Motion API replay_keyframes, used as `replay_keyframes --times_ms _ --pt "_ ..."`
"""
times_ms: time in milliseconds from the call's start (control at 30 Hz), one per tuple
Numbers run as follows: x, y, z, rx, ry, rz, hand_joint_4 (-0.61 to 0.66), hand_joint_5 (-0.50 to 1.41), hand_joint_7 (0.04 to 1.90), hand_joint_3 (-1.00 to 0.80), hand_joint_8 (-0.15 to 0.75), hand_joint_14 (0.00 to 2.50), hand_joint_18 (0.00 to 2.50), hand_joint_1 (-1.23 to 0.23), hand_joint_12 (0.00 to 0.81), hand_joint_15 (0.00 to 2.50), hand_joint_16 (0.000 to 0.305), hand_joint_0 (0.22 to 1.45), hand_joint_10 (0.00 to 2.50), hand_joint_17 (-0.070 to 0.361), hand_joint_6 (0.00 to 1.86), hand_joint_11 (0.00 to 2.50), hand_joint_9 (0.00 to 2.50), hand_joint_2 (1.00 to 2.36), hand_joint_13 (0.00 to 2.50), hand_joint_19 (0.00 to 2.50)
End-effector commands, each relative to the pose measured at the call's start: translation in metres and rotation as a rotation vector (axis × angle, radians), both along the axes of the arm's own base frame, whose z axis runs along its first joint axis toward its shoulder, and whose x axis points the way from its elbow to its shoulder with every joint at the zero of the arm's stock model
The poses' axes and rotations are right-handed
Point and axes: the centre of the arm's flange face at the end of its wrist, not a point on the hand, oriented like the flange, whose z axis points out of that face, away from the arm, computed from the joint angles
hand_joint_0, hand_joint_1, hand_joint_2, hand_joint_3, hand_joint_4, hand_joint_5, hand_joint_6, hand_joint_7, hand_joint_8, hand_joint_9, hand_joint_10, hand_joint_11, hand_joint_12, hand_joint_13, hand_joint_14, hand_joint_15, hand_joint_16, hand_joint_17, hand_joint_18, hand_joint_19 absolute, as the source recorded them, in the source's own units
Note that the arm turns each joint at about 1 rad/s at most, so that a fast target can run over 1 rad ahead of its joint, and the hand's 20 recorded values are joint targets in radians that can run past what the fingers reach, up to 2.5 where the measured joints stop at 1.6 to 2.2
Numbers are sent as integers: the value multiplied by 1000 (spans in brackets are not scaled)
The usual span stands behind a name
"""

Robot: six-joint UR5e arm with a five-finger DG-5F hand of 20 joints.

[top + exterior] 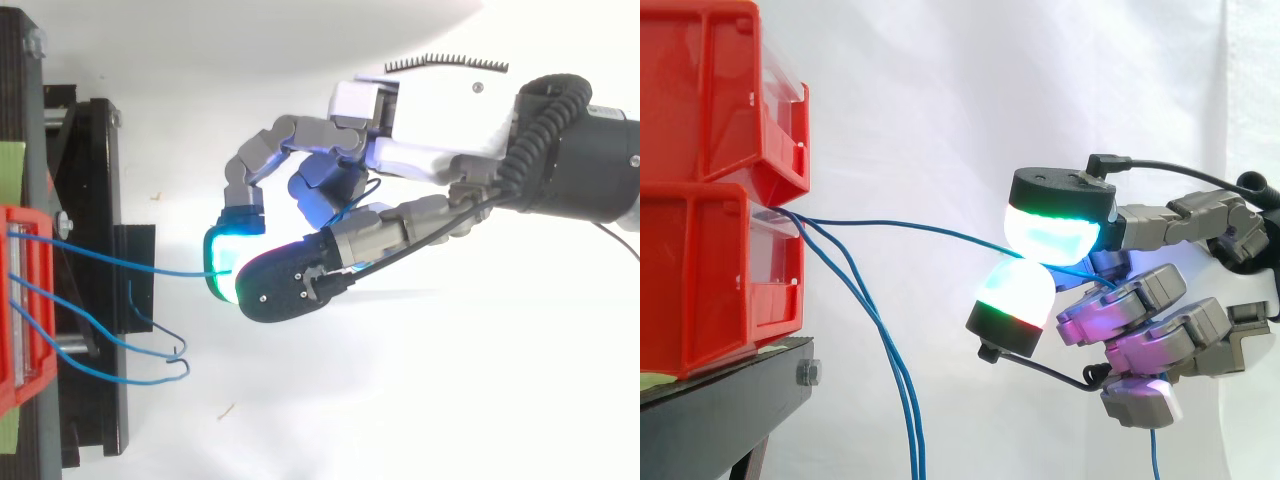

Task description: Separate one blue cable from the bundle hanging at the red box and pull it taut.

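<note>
Here, red bins [702, 262] (stacked), hand [1162, 226] pinching cable [920, 228]

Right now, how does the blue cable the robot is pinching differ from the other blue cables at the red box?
The pinched cable runs almost level and nearly straight from the red box to the hand; the loose cables droop steeply downward. The pinched cable is clamped between two glowing fingertips; the loose cables touch nothing of the hand. All are thin, blue, and leave the same red box.
</note>
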Motion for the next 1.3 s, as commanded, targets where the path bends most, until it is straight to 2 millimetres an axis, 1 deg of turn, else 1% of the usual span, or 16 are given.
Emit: replay_keyframes --times_ms 0,300,367,400,467,533,600,733,767,1167,1267 --pt "0 0 1 0 -2 0 -74 -216 1041 -259 287 850 1130 -755 304 1577 41 707 2490 93 933 1193 824 1013 1361 905" --pt "0 0 0 0 1 0 -74 -215 1039 -260 280 875 1131 -758 304 1553 41 708 2483 93 933 1210 827 1013 1366 906" --pt "0 0 0 0 0 0 -74 -215 1048 -259 280 866 1110 -759 301 1582 39 708 2486 88 932 1209 828 1013 1360 896" --pt "0 0 1 0 -2 0 -75 -214 1049 -251 277 853 1061 -760 301 1577 35 706 2488 80 932 1221 826 1013 1335 918" --pt "0 0 0 0 0 0 -78 -214 1065 -237 271 755 1014 -760 292 1569 33 703 2493 74 932 1230 819 1013 1322 932" --pt "0 0 1 0 -2 0 -81 -214 1048 -229 263 553 972 -759 291 1634 31 695 2499 69 937 1213 808 1013 1326 931" --pt "0 0 0 0 0 0 -87 -214 1048 -225 265 500 980 -755 283 1642 31 692 2500 70 937 1176 808 1013 1341 940" --pt "0 0 0 0 0 0 -96 -211 1021 -213 268 551 1014 -756 280 1625 30 689 2500 68 941 1159 825 1013 1367 966" --pt "0 0 1 0 -2 0 -95 -211 1022 -215 263 559 1016 -758 269 1632 30 690 2500 68 941 1155 826 1013 1370 964" --pt "0 0 0 0 0 0 -95 -207 1018 -214 271 585 1021 -762 267 1633 28 686 2479 63 939 1185 866 1012 1400 967" --pt "0 0 1 0 -2 0 -101 -206 1011 -210 272 605 1030 -763 273 1614 28 684 2485 63 940 1155 869 1013 1402 966"
